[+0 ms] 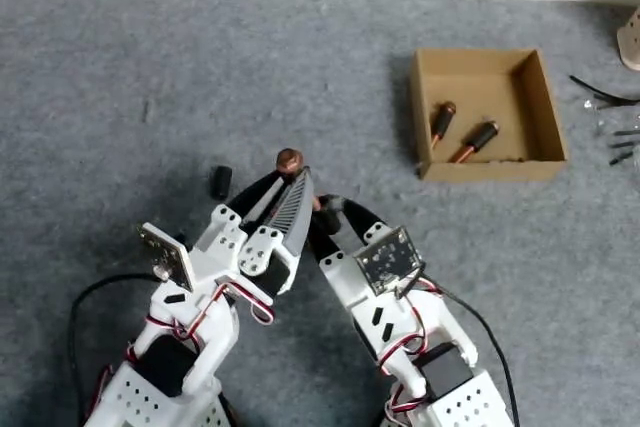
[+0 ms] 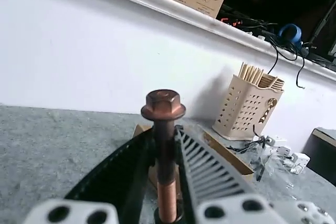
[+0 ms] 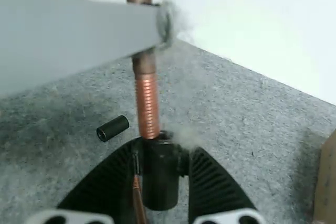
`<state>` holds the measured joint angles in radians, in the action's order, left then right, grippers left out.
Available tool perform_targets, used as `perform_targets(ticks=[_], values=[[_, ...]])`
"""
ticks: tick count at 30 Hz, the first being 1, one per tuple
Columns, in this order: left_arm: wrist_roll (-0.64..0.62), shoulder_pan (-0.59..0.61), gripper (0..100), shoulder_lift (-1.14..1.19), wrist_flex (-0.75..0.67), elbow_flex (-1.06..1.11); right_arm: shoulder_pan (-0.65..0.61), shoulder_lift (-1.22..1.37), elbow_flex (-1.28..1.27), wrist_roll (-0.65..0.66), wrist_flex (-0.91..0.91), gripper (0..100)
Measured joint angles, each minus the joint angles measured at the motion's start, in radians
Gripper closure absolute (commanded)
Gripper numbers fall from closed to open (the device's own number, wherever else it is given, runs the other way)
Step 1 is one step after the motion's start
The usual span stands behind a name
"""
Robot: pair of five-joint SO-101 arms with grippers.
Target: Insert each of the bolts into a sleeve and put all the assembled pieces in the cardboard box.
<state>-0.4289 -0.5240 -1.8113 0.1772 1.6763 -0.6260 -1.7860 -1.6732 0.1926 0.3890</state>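
My left gripper (image 2: pixel 164 150) is shut on a copper bolt (image 2: pixel 164 129), held upright with its flanged head (image 1: pixel 289 159) on top. My right gripper (image 3: pixel 160 169) is shut on a black sleeve (image 3: pixel 160 174) directly beneath it. The bolt's threaded tip (image 3: pixel 147 108) meets the sleeve's open mouth. In the high view both grippers come together at the table's middle, the bolt head showing above the left gripper (image 1: pixel 292 187) and the right gripper (image 1: pixel 325 215) beside it. A loose black sleeve (image 1: pixel 221 181) lies on the carpet to the left. The cardboard box (image 1: pixel 487 114) at the right holds two assembled pieces (image 1: pixel 442 119) (image 1: pixel 476 139).
Grey carpet (image 1: pixel 150 67) covers the table. Small black parts and cables (image 1: pixel 612 127) lie at the right edge beyond the box. A perforated beige holder with sticks (image 2: pixel 249 106) stands to the right of the box, near the white wall.
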Motion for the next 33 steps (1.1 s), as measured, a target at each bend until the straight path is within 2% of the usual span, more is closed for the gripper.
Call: perform_targets(ticks=[6, 13, 19, 28, 33], values=[[0.002, -0.002, 99, 0.0, 0.018, 0.0, 0.0, 0.002, 0.0, 0.0, 0.002, 99.3], [-0.003, -0.002, 99, 0.0, 0.032, 0.0, 0.003, 0.008, -0.002, 0.104, 0.005, 99.3], [-0.008, -0.002, 99, 0.0, 0.032, 0.0, 0.003, 0.008, -0.002, 0.112, 0.005, 99.3], [-0.209, 0.012, 99, 0.014, 0.031, 0.0, -0.008, 0.006, -0.002, 0.044, 0.081, 99.3], [-0.226, 0.015, 99, 0.014, 0.034, 0.0, -0.015, 0.006, -0.002, 0.044, 0.086, 99.3]])
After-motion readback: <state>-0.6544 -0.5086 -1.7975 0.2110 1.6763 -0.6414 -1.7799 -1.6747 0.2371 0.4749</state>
